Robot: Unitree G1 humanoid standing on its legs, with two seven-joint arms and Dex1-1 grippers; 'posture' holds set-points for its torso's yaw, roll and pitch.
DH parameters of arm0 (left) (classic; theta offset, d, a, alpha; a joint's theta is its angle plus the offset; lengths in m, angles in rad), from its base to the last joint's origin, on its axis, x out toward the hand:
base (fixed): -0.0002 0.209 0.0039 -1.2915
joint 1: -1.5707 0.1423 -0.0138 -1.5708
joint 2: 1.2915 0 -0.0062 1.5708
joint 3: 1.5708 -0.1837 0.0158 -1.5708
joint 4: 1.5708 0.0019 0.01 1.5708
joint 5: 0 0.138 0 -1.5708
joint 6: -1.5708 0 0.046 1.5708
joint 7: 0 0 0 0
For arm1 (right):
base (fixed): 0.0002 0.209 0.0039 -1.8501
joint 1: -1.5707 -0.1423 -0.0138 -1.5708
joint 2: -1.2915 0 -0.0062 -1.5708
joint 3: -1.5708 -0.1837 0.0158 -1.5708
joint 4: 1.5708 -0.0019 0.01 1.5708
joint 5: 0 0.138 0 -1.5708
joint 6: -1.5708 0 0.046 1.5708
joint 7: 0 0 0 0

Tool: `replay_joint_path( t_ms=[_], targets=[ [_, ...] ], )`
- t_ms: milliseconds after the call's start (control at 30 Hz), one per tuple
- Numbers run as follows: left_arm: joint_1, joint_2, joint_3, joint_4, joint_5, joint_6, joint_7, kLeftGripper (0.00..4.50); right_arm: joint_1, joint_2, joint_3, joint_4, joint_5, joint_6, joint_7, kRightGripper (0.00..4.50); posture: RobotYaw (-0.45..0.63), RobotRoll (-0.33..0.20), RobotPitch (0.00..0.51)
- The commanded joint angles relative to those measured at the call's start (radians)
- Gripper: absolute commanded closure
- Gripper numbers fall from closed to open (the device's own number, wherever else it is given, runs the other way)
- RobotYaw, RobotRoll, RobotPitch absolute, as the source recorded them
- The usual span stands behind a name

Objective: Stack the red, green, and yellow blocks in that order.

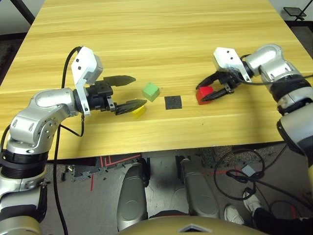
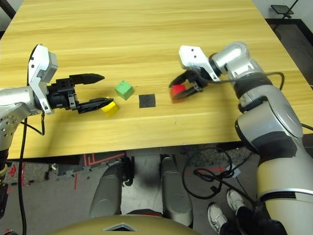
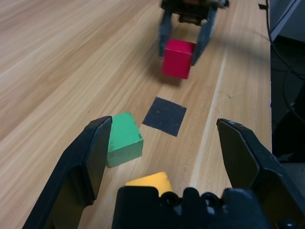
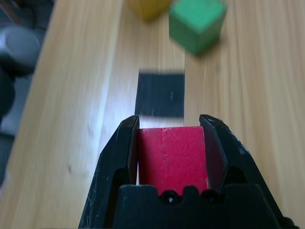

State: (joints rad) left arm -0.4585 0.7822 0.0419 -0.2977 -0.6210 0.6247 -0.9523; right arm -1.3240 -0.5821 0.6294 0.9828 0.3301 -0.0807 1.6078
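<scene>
The yellow block [image 1: 139,112] sits at the left, partly hidden behind our left gripper [image 1: 126,91], whose jaws stand wide apart. Just right lies the green block [image 1: 150,91], then a black patch [image 1: 173,102]. Farther right, our right gripper [image 1: 217,89] clamps the red block [image 1: 203,93]. Bare table [image 1: 161,29] stretches beyond.

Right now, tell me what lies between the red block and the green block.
The black patch, flat on the table, lies between the green block and the red block, as the left eye view shows.
</scene>
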Motion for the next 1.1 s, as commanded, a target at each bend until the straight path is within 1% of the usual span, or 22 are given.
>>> replay_joint_path(
  t_ms=[33,167,300,600,833,1100],
  targets=[
    [-0.015,-0.004,-0.019,0.005,0.018,0.011,0.003,0.00,0.033,0.016,-0.030,-0.160,-0.055,0.135,0.007,2.46,0.33,-0.088,0.253],
    [-0.027,-0.020,-0.026,0.007,0.026,0.012,0.012,0.00,0.090,0.042,-0.066,-0.305,-0.098,0.213,0.003,2.46,0.35,-0.090,0.257],
    [-0.021,-0.032,-0.024,0.000,0.030,0.012,0.025,0.00,0.130,0.061,-0.088,-0.360,-0.149,0.226,-0.009,2.46,0.37,-0.092,0.262],
    [0.016,-0.046,-0.006,-0.045,0.019,0.026,0.063,0.00,0.147,0.118,-0.129,-0.306,-0.258,0.146,-0.058,2.46,0.40,-0.088,0.271],
    [0.026,-0.045,0.000,-0.055,0.012,0.030,0.073,0.00,0.153,0.150,-0.166,-0.281,-0.299,0.120,-0.075,2.46,0.40,-0.085,0.279],
    [0.008,-0.057,-0.011,-0.044,0.019,0.035,0.086,0.00,0.175,0.151,-0.178,-0.301,-0.321,0.122,-0.052,2.46,0.39,-0.089,0.281]
  ],
)
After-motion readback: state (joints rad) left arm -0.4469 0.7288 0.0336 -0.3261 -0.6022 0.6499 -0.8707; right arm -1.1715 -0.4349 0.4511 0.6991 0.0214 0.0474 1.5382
